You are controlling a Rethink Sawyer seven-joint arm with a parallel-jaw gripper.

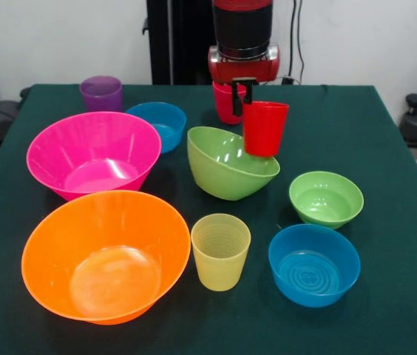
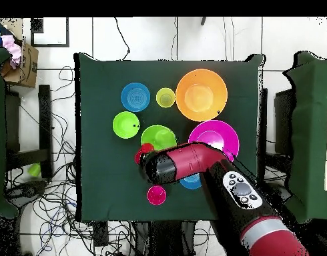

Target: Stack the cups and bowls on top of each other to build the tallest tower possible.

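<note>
Front view is showing the claw [image 1: 239,100] pinching the left rim of the bright red cup [image 1: 265,127], which is hanging upright over the far edge of the medium lime green bowl [image 1: 227,164]. That bowl is sitting tilted on the tabletop [image 1: 386,133], and the cup's base seems to be touching its rim. Pressing down here is likely tipping the bowl further or sliding the cup off. Hot pink bowl [image 1: 94,154] and orange bowl [image 1: 105,255] are waiting apart, unstacked.
</note>
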